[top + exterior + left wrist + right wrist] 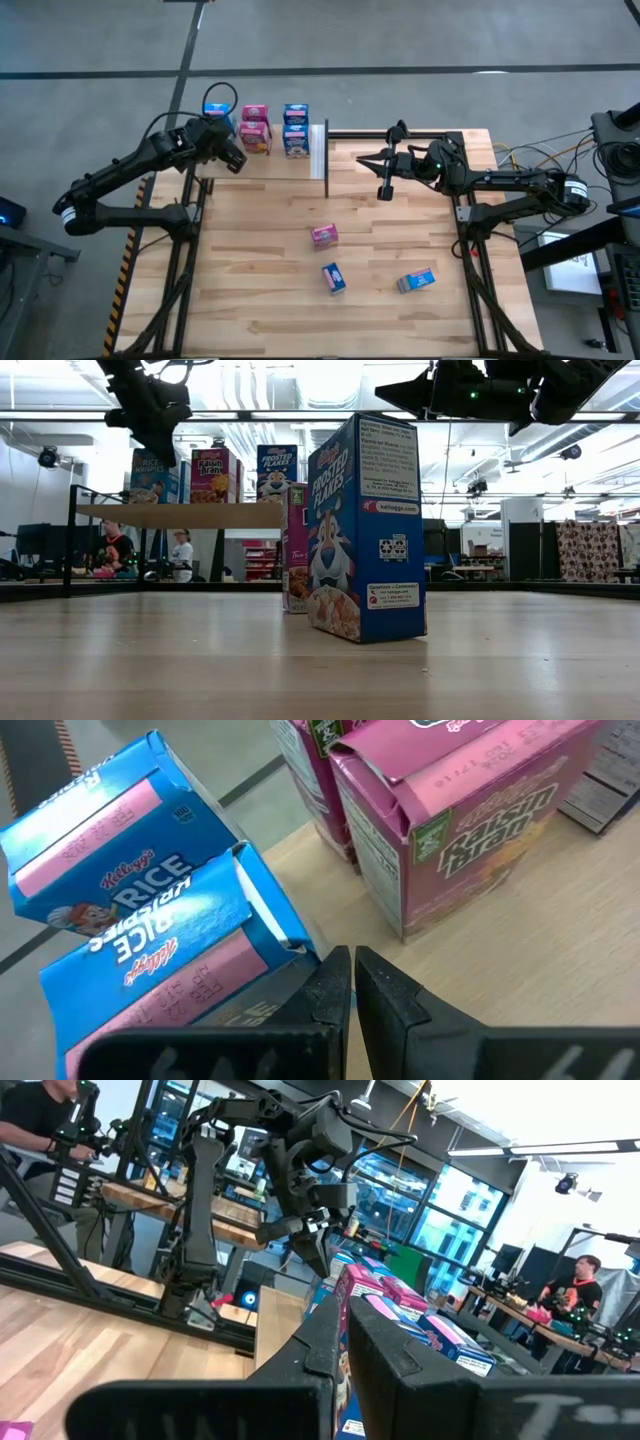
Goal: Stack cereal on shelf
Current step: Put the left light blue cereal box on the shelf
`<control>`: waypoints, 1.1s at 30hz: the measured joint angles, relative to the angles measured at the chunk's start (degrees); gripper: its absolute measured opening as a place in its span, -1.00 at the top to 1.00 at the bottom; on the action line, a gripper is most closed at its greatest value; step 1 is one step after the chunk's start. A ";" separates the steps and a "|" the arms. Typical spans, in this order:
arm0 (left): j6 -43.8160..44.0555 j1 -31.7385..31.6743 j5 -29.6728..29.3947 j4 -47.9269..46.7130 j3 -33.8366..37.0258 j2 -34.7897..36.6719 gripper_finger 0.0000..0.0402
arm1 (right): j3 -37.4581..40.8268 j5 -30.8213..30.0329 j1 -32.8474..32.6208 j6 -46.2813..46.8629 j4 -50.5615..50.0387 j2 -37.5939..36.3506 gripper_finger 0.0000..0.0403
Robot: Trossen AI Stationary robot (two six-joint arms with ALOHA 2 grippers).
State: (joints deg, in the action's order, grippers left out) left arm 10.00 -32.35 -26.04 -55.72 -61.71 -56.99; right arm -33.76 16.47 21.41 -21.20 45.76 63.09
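The shelf (275, 166) stands at the table's far left. On it stand blue Rice Krispies boxes (150, 920), pink Raisin Bran boxes (470, 830) and two blue Frosted Flakes boxes (296, 130). My left gripper (353, 962) is shut and slants down over the shelf, close to the nearer Rice Krispies box. My right gripper (362, 158) is shut and hangs high over the table's far middle, pointing at the shelf with nothing in it. On the tabletop are a pink box (324, 235) and two blue boxes (333, 278) (416, 281). One Frosted Flakes box (365, 525) stands upright. My left gripper's shut fingers (325, 985) lie right beside the open top flap (270, 920) of the nearer Rice Krispies box, coming from above at a slant. I cannot tell whether they touch the flap.
A white strip (318, 150) runs along the shelf's right edge. The black table frame (465, 215) borders the planks on both sides. Cables and equipment (610, 150) lie off the table's right. People sit at desks in the room behind (575, 1285).
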 joint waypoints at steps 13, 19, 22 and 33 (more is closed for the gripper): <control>-0.08 0.72 6.93 0.80 -4.32 0.35 0.99 | 0.00 0.00 0.00 -0.05 -0.02 0.00 0.94; -2.72 1.59 5.81 0.98 -10.30 0.43 0.99 | 0.00 0.01 0.00 -0.04 -0.02 0.00 0.94; -4.61 1.57 -0.38 0.80 -11.04 0.51 0.99 | 0.00 0.00 0.00 -0.04 -0.02 0.00 0.94; -4.74 1.50 -7.98 -2.32 -6.09 0.31 0.99 | 0.00 0.01 0.00 -0.04 -0.04 0.00 0.94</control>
State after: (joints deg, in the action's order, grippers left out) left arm 5.26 -30.85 -34.03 -58.04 -67.80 -56.68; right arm -33.76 16.48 21.41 -21.23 45.71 63.09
